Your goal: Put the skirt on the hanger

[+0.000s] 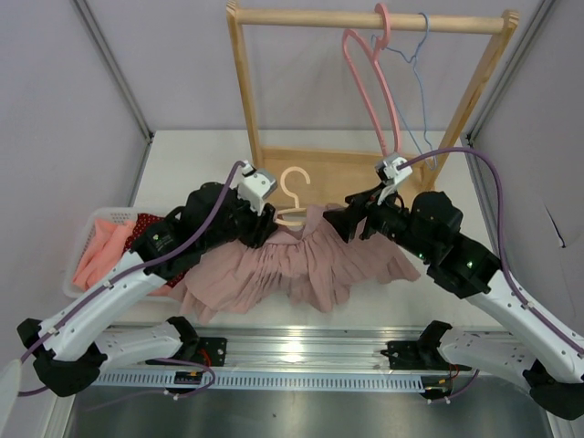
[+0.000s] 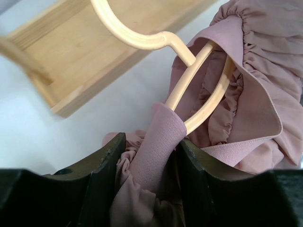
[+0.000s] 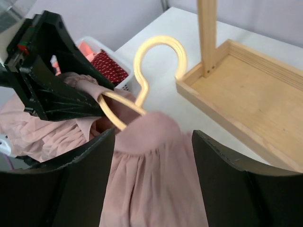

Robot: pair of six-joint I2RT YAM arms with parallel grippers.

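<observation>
Left hand (image 2: 150, 142) pinches the skirt (image 2: 255, 94) waistband over the hanger (image 2: 142, 40); right hand (image 3: 154, 135) gapes wide.

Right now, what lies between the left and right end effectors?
The cream hanger with the skirt waistband over it, shown in the top external view.

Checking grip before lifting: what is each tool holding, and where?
Left tool: skirt waistband, beside the hanger arm. Right tool straddles the waistband; not gripping it.
</observation>
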